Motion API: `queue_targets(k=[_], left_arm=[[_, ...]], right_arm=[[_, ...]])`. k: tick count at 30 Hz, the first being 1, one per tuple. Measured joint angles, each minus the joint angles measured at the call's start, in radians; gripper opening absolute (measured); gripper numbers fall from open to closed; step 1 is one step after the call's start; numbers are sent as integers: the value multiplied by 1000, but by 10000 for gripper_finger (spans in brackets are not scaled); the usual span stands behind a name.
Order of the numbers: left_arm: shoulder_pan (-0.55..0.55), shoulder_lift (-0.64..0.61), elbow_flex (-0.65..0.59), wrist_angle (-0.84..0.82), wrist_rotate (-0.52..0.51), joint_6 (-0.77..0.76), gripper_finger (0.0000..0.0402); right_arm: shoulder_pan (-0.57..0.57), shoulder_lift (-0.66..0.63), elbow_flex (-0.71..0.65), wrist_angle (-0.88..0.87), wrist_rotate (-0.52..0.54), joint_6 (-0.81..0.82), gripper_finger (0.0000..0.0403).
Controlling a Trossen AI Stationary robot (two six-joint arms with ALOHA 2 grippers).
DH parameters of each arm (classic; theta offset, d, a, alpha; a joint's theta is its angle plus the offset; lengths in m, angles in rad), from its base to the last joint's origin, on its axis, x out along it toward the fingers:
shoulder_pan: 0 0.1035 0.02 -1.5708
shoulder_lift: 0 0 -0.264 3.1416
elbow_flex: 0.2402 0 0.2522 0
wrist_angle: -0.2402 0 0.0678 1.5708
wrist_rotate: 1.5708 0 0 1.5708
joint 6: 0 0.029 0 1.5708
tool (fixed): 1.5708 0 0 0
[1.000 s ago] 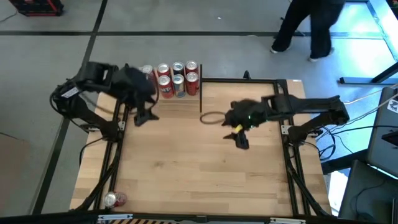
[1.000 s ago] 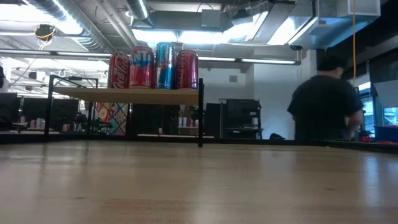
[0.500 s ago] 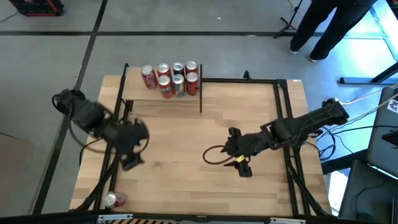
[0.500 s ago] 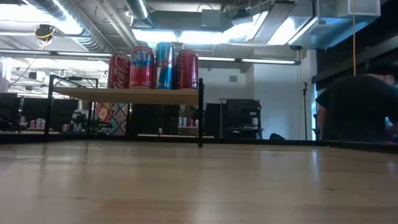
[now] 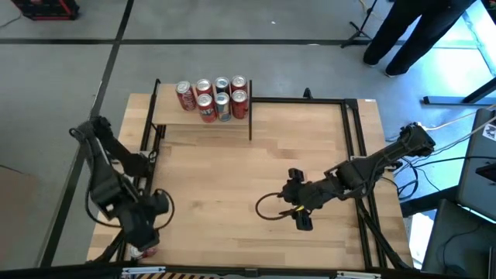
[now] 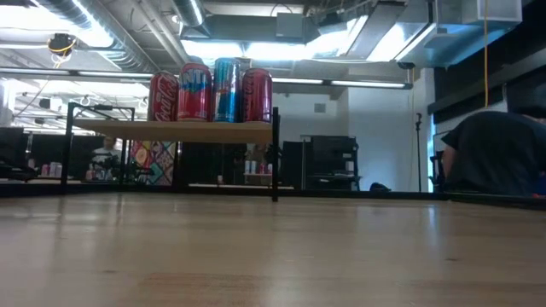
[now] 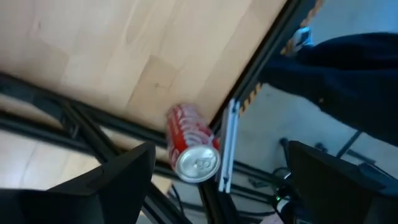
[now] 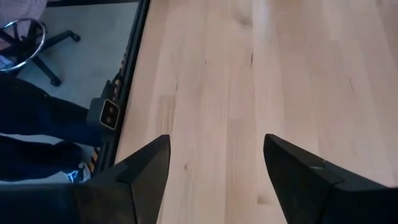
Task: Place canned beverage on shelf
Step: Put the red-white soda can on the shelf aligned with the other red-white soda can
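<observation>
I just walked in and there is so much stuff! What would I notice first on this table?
Probably the bunch of colorful cans standing together on the little shelf at the table's far edge. Then the one red can standing upright at the near left corner, with the left gripper right over it, jaws open. The right gripper hangs empty over the middle.

Overhead, table-level and two wrist-mounted views

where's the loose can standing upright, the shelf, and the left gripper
loose can (image 7: 193, 146), left wrist view, on its red side just above the silver end
shelf (image 5: 167, 113), high view, on the bare board left of the standing cans
left gripper (image 7: 221, 180), left wrist view, midway between its open fingertips
</observation>
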Motion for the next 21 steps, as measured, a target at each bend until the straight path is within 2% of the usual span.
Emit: queue_targets(k=[9, 21], left_arm=[[-88, 63, -123, 83, 86, -45, 351], [-212, 80, -260, 235, 80, -44, 351]], right_arm=[[-1, 0, -1, 14, 42, -12, 248], [-1, 0, -1, 9, 52, -17, 248]])
